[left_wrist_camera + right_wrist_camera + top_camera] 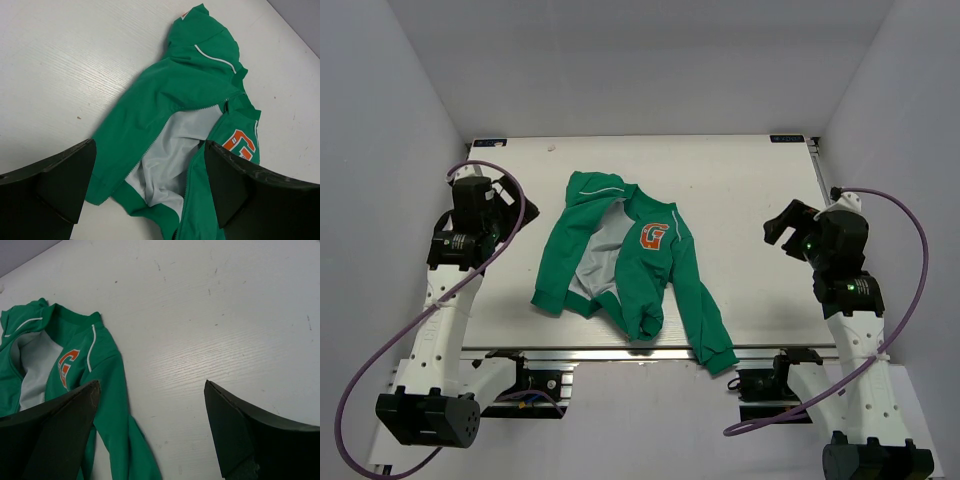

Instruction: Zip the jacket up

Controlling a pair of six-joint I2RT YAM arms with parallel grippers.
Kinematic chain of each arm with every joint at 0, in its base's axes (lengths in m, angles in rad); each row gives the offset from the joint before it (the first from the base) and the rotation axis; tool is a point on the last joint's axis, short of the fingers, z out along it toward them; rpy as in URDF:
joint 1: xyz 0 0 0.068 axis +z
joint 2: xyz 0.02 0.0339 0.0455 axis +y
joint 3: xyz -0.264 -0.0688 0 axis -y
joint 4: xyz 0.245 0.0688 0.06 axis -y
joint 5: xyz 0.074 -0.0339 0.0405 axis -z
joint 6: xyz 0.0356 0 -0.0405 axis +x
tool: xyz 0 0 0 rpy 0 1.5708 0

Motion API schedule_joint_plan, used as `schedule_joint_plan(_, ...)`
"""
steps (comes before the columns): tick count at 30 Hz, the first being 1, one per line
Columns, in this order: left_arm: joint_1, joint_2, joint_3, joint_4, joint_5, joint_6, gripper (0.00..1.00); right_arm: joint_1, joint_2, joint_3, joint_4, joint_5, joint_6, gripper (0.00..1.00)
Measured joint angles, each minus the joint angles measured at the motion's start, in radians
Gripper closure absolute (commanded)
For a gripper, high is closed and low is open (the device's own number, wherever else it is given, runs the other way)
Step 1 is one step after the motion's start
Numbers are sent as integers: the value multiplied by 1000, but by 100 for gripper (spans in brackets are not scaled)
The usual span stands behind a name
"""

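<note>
Not yet started: the jacket (620,265) lies open mid bench (740,170). The left hand (508,208) and right hand (784,226) are spread, empty, by the side edges. Next is probably joining the zipper (161,131) at its bottom ends.

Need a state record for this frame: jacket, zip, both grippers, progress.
jacket: green, lying on the table, front open
lining: light grey, exposed
zip: undone, edges apart
G patch: orange, on the panel nearer the right arm
left gripper: open, empty, apart from jacket
right gripper: open, empty, apart from jacket
progress: zipping not begun
</note>
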Motion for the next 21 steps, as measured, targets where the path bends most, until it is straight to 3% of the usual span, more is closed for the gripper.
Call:
schedule_joint_plan(13, 0, 94, -8, 15, 0, 15, 2, 1, 56, -2, 65, -133, 27, 11)
schedule_joint_plan(18, 0, 275, 23, 89, 32, 26, 2, 8, 175, 5, 85, -249, -6, 11)
schedule_joint_plan(21, -3, 420, 92, 160, 94, 43, 2, 72, 277, 16, 89, -239, -23, 11)
